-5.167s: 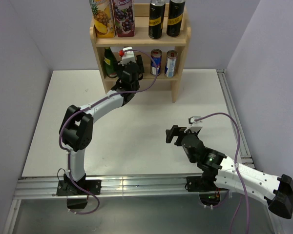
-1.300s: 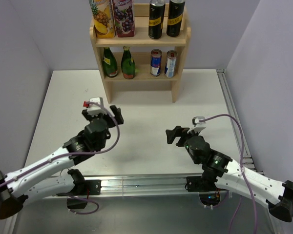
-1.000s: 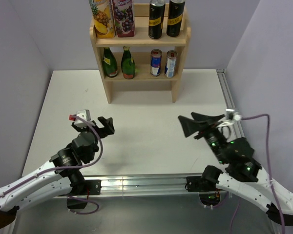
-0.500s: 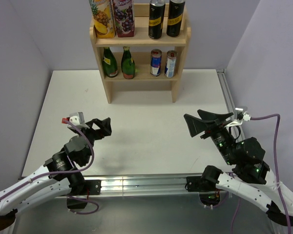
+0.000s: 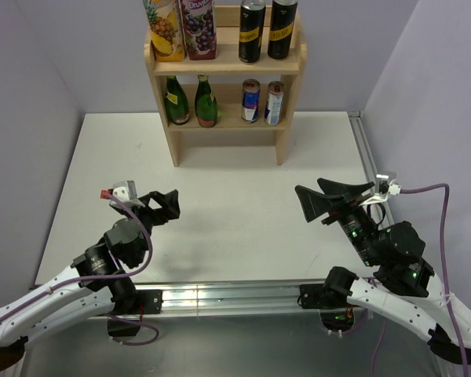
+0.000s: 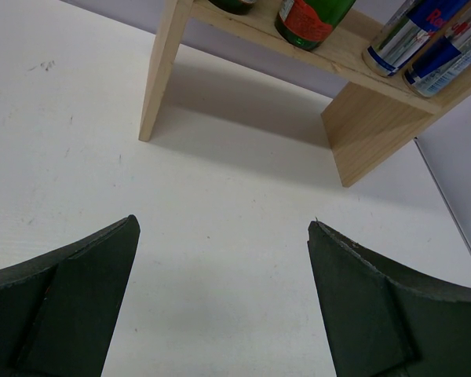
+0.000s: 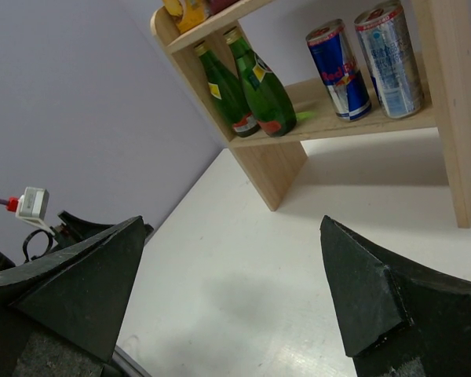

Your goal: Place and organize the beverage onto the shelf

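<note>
The wooden shelf (image 5: pixel 173 145) stands at the table's far edge. Its top tier holds two juice cartons (image 5: pixel 182 30) and two black cans (image 5: pixel 267 30). Its lower tier holds two green bottles (image 5: pixel 191 101) and two slim cans (image 5: pixel 263 101). My left gripper (image 5: pixel 171 204) is open and empty, well above the table's near left. My right gripper (image 5: pixel 308 185) is open and empty at the near right. The left wrist view (image 6: pixel 223 223) shows bare table between the fingers, with the shelf (image 6: pixel 161 71) ahead. The right wrist view (image 7: pixel 232 221) shows the same, with the bottles (image 7: pixel 263 90) and cans (image 7: pixel 365 63) beyond.
The white table (image 5: pixel 235 196) is boxed in by purple-grey walls on the left, back and right. A metal rail (image 5: pixel 220 297) runs along the near edge and another along the right edge (image 5: pixel 370 173). The left gripper's tip shows in the right wrist view (image 7: pixel 86 228).
The left arm left the second green bottle on the lower tier and drew back to the near left. The right gripper lifted. Nothing has moved in the last half second.
</note>
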`<action>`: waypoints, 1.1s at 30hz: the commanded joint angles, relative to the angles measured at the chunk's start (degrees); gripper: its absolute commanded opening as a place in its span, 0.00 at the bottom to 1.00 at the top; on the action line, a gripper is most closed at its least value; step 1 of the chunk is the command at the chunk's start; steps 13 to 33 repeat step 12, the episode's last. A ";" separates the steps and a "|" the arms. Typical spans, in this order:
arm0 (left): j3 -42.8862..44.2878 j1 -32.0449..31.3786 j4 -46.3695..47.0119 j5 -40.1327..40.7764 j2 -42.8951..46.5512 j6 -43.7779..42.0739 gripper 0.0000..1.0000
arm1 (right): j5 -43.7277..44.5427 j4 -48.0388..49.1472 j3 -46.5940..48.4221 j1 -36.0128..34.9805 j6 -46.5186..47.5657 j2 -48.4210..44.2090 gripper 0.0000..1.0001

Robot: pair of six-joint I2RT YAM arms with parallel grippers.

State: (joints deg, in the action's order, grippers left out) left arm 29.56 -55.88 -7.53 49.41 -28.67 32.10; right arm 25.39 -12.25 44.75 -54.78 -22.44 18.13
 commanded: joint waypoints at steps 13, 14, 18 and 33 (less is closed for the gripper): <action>-0.03 -0.28 2.08 0.86 -0.07 -1.07 0.96 | 0.63 -1.10 1.30 -0.32 1.25 0.24 1.00; -0.03 -0.28 2.08 0.86 -0.07 -1.07 0.96 | 0.63 -1.10 1.30 -0.32 1.25 0.24 1.00; -0.03 -0.28 2.08 0.86 -0.07 -1.07 0.96 | 0.63 -1.10 1.30 -0.32 1.25 0.24 1.00; -0.03 -0.28 2.08 0.86 -0.07 -1.07 0.96 | 0.63 -1.10 1.30 -0.32 1.25 0.24 1.00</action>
